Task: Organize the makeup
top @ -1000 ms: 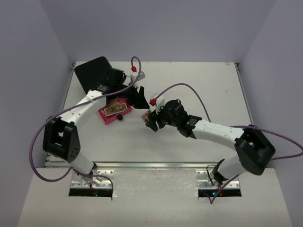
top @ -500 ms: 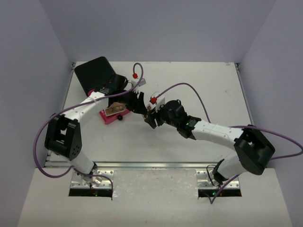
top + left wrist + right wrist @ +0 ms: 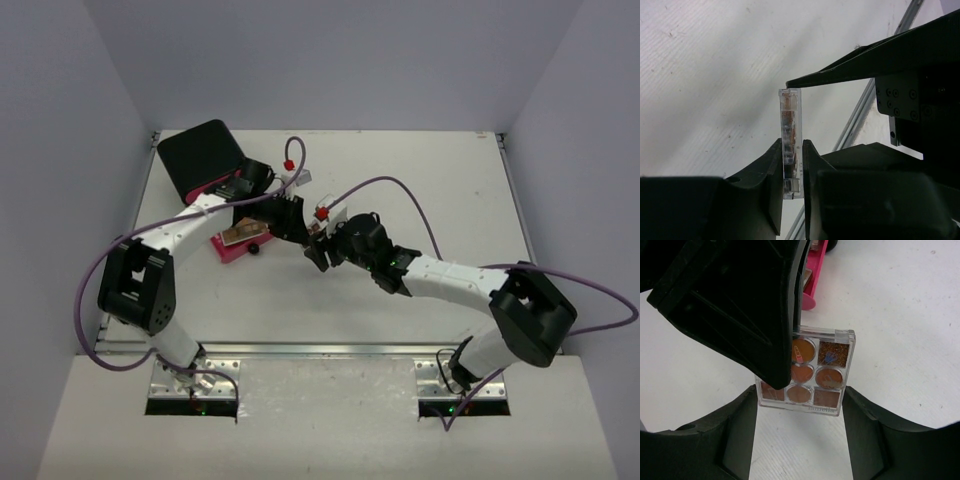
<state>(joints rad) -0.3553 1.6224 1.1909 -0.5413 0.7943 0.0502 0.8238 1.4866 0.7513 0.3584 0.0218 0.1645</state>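
A square clear palette point(image 3: 826, 374) with brown and glittery pans hangs above the table between both grippers. My right gripper point(image 3: 801, 392) is shut on it, one finger on each side edge. My left gripper point(image 3: 791, 146) is shut on the same palette point(image 3: 790, 112), pinching its flat faces, so that view shows it edge-on. A left finger point(image 3: 745, 315) covers the palette's upper left part in the right wrist view. From above, the two grippers point(image 3: 300, 232) point(image 3: 318, 250) meet at mid-table. A brownish palette point(image 3: 243, 233) lies in the pink drawer point(image 3: 228, 250).
The large black box point(image 3: 205, 158) stands at the back left, just behind the pulled-out pink drawer point(image 3: 816, 270). Purple cables loop over both arms. The table's metal rail point(image 3: 860, 107) runs beyond the left gripper.
My left gripper has moved the last short way to the palette held by the right gripper and closed on it. The right gripper has barely moved.
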